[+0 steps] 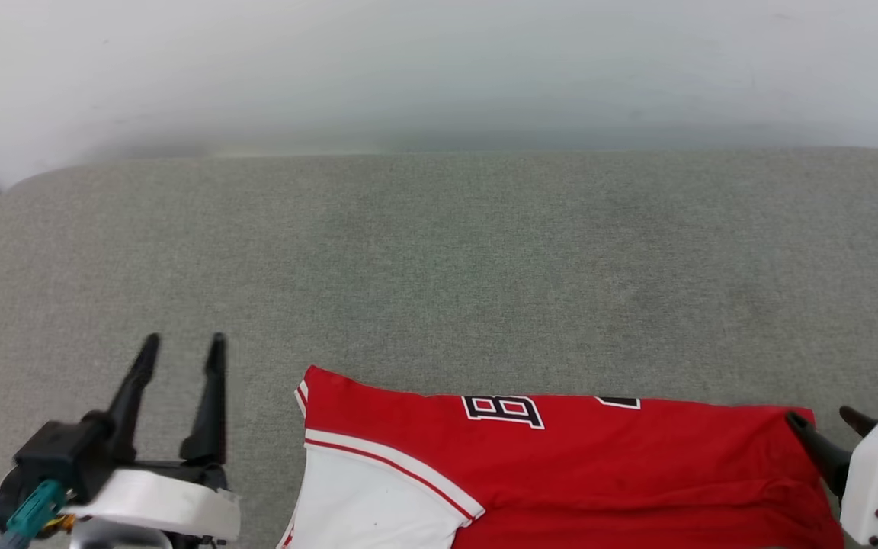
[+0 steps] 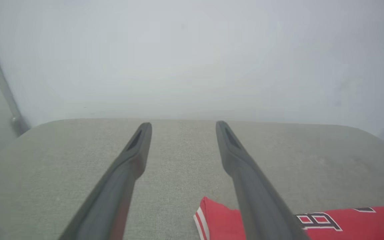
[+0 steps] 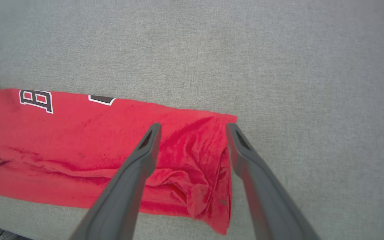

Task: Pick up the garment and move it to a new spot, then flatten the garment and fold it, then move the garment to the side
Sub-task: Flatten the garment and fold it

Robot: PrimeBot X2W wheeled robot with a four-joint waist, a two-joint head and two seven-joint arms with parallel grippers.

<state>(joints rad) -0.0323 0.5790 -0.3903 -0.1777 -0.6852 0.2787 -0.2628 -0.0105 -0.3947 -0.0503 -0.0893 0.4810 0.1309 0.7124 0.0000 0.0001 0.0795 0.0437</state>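
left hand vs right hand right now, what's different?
Left hand sits over bare grey fabric surface, beside the garment's sleeve end; right hand sits over the garment's rumpled other end. Head view shows the left hand whole, the right hand cut by the frame edge. Both are open, holding nothing.

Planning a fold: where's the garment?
Head view, bottom centre: the garment lies on the grey surface, right of the left gripper, right gripper at its right end.

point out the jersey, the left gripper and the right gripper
jersey (image 1: 599, 473), head view, red body below the lettering
left gripper (image 1: 184, 341), head view, midway between its open fingertips
right gripper (image 3: 193, 127), right wrist view, midway between its fingertips
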